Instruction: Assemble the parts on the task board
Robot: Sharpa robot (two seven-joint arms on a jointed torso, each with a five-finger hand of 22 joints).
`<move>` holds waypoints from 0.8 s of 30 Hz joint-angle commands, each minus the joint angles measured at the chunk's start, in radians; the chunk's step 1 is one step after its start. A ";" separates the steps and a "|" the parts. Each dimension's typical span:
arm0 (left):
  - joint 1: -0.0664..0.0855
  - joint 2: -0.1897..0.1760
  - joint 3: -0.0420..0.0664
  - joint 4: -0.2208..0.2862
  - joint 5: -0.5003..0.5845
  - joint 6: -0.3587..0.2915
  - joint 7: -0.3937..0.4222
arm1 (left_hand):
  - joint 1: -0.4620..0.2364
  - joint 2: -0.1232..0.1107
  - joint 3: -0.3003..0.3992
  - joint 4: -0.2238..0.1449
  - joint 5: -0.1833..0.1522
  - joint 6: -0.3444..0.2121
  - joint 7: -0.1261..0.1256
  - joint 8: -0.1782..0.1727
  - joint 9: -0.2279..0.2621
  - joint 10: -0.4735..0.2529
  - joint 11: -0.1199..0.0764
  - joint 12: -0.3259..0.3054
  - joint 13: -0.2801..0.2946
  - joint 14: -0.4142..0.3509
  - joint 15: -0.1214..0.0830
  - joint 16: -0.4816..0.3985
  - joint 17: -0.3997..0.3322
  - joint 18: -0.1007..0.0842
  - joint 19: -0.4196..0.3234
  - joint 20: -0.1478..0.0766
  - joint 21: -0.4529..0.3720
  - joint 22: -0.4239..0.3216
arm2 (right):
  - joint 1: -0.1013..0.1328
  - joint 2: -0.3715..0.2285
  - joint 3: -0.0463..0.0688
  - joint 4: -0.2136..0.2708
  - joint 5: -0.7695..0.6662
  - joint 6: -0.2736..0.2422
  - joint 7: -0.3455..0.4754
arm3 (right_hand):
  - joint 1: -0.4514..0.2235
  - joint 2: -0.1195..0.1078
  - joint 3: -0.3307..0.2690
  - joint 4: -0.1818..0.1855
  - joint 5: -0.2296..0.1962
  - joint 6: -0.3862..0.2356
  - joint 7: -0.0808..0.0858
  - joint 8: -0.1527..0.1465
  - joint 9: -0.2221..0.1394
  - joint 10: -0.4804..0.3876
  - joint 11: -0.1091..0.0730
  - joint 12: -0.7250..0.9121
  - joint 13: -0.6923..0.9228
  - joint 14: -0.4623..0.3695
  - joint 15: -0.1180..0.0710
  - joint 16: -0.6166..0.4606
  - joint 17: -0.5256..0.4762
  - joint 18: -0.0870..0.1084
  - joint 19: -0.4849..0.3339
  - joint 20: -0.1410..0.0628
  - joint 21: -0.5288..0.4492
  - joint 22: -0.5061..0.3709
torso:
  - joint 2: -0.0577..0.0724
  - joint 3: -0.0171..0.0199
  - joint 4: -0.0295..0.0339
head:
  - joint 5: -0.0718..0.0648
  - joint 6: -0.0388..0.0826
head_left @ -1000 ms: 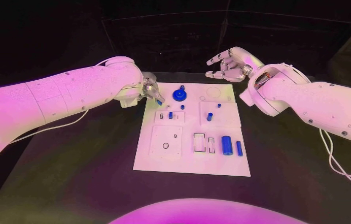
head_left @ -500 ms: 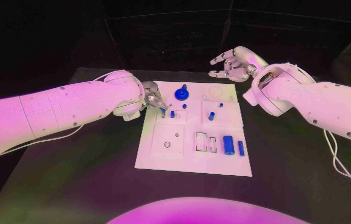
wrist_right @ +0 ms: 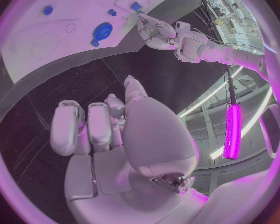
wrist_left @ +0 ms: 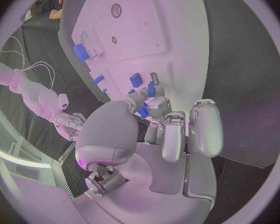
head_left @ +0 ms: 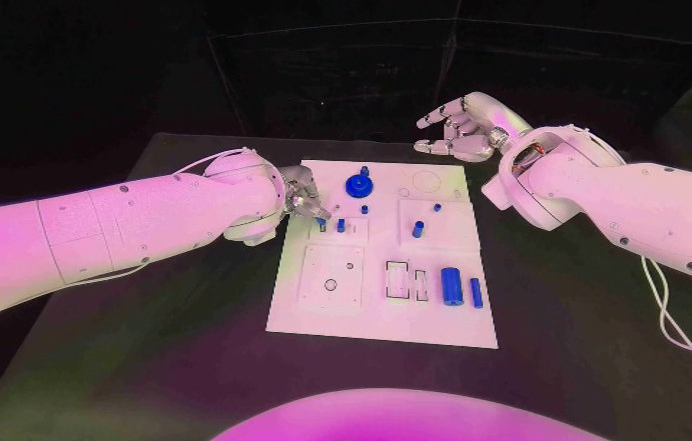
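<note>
- Black table (head_left: 173, 291) runs wide on both sides of the white task board (head_left: 378, 321), so you have bare surface left and right of its long edges.
- Your left hand (head_left: 300, 193) sits at the board's left edge near the far end, fingers drawn together over the small slot plate.
- From the head camera you see the fingertips just above a small blue part (head_left: 320, 225) at that plate; the left wrist camera shows the fingertips (wrist_left: 154, 103) closed around a small blue piece (wrist_left: 150, 89), which looks pinched, though the contact is too small to be certain.
- Beside it on the board a blue peg (head_left: 340, 225) stands upright, and further back the blue knob (head_left: 359, 183) stands near the far edge.
- Toward the near right corner, two blue cylinders (head_left: 450, 283) lie side by side, just right of two empty rectangular outlines.
- Your right hand (head_left: 459, 129) hangs beyond the board's far right corner, clear of it, fingers spread and holding nothing.
- The right wrist camera gives you what the head camera cannot: the palm side of that hand (wrist_right: 109, 129), with nothing between the fingers, and the knob (wrist_right: 102, 31) on the board ahead of it.
</note>
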 commanded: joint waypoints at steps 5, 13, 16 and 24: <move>-0.001 -0.001 0.001 0.006 -0.045 0.013 -0.010 | -0.008 0.003 0.072 -0.057 0.005 0.002 -0.007 0.008 0.012 0.010 -0.002 0.007 0.003 0.103 -0.008 0.003 0.263 -0.005 -0.001 -0.007 -0.003 0.023 | 0.002 0.000 0.001 0.000 0.002 0.005 0.003 | 0.000 0.007 -0.004 0.002 0.003 -0.005 0.001 0.005 -0.001 -0.008 0.000 -0.004 -0.001 0.013 -0.001 -0.006 -0.002 -0.001 -0.007 0.001 -0.007 -0.002 | 0.000 0.0001 -0.0015 | 0.000 -0.003; -0.002 0.003 0.001 0.005 -0.046 0.043 -0.017 | -0.016 -0.003 0.075 -0.054 0.005 0.005 -0.008 0.013 0.016 0.012 -0.003 0.010 0.005 0.103 -0.009 0.003 0.263 -0.005 0.000 -0.007 -0.003 0.023 | 0.002 0.001 0.001 0.001 0.002 0.005 0.003 | 0.000 0.007 -0.004 0.002 0.003 -0.005 0.001 0.005 -0.001 -0.008 0.000 -0.004 -0.001 0.013 -0.001 -0.006 -0.002 -0.001 -0.007 0.001 -0.007 -0.002 | 0.000 0.0007 -0.0008 | -0.001 -0.005; -0.002 0.005 0.000 0.005 -0.046 0.049 -0.019 | -0.017 -0.004 0.076 -0.054 0.005 0.006 -0.009 0.015 0.017 0.013 -0.004 0.010 0.005 0.103 -0.009 0.003 0.263 -0.005 0.000 -0.007 -0.003 0.024 | 0.002 0.001 0.001 0.001 0.002 0.005 0.003 | 0.000 0.007 -0.004 0.002 0.003 -0.005 0.001 0.005 -0.001 -0.008 0.000 -0.004 -0.001 0.013 -0.001 -0.006 -0.002 -0.001 -0.007 0.001 -0.007 -0.002 | 0.000 0.0007 -0.0007 | -0.001 -0.005; -0.002 0.007 0.000 0.000 -0.046 0.068 -0.027 | -0.023 -0.009 0.076 -0.052 0.005 0.008 -0.010 0.018 0.019 0.015 -0.005 0.013 0.007 0.103 -0.010 0.003 0.263 -0.005 0.000 -0.008 -0.003 0.024 | 0.002 0.000 0.001 0.001 0.002 0.005 0.002 | 0.000 0.007 -0.004 0.002 0.003 -0.005 0.001 0.005 -0.001 -0.008 0.000 -0.004 -0.001 0.013 -0.001 -0.006 -0.002 -0.001 -0.007 0.001 -0.007 -0.002 | 0.001 0.0010 -0.0018 | -0.001 -0.006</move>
